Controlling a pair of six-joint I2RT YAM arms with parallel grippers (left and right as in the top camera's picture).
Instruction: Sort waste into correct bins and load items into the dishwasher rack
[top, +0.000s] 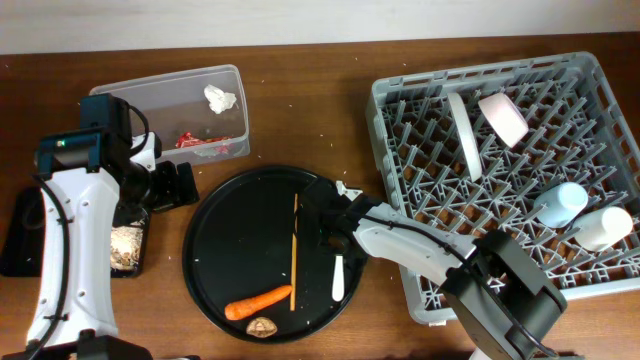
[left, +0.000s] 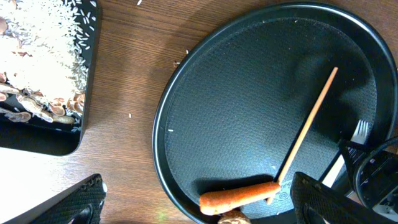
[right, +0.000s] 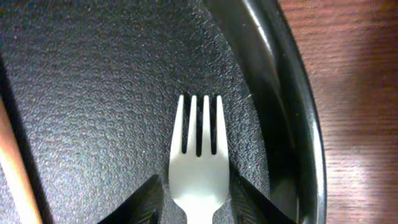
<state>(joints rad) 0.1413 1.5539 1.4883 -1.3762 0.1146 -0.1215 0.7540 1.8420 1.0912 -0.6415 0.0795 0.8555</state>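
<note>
The white fork (right: 199, 158) lies flat on the round black tray (top: 215, 250), near its right rim. My right gripper (right: 198, 185) straddles the fork's neck, open, with a thin gap on each side. In the overhead view this gripper (top: 333, 232) is low over the tray, the fork (top: 338, 278) sticking out below it. A wooden chopstick (top: 294, 250), an orange carrot (top: 258, 302) and a small brown lump (top: 262, 326) also lie on the tray. My left gripper (top: 175, 186) hangs wide open and empty left of the tray; its wrist view shows the carrot (left: 239, 195) ahead.
The clear tub (top: 170, 100) holds white tissue (top: 220, 97) and a red wrapper (top: 200, 142). The black rectangular tray (top: 20, 240) holds beige scraps (top: 125, 245). The grey rack (top: 400, 110) holds a plate (top: 463, 135), pink bowl (top: 503, 117), blue cup (top: 562, 203) and cream cup (top: 603, 227).
</note>
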